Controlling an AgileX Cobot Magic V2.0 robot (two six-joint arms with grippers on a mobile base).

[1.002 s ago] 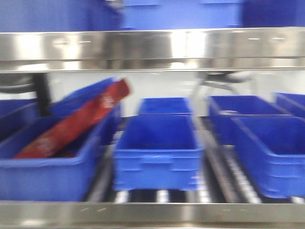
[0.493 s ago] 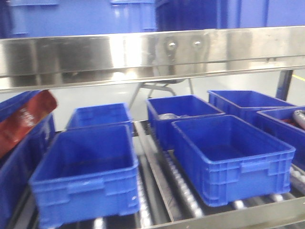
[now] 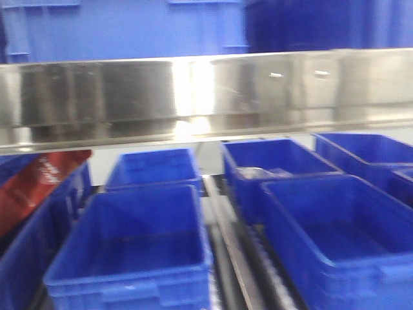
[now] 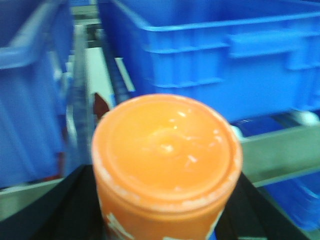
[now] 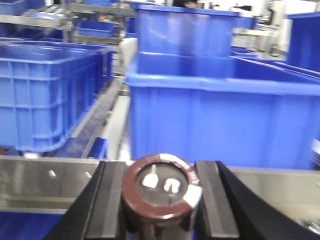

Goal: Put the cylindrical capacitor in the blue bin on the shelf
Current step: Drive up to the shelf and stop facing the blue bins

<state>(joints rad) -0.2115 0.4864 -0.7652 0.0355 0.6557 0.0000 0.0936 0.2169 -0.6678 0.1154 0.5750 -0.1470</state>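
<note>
The cylindrical capacitor [image 5: 161, 190], a stubby maroon cylinder with two pale terminals on its end, sits upright between the black fingers [image 5: 112, 200] of my right gripper [image 5: 161, 202], which is shut on it. It hangs just in front of the shelf's steel front rail [image 5: 50, 187], with a blue bin [image 5: 225, 120] straight behind. My left gripper [image 4: 165, 210] is shut on an orange jar [image 4: 167, 150], also by a steel rail [image 4: 280, 150]. In the front view the shelf [image 3: 193, 97] holds rows of blue bins [image 3: 135, 248]; neither gripper shows there.
A red packet [image 3: 32, 187] leans in the far-left bin. Another bin [image 3: 348, 239] stands at the right, with more behind it. The upper steel rail spans the view above the bins. Roller tracks [image 3: 222, 245] run between the bin rows.
The front view has swung right and closer. The red packet is now at the left edge, and the upper rail now sits lower in the frame.
</note>
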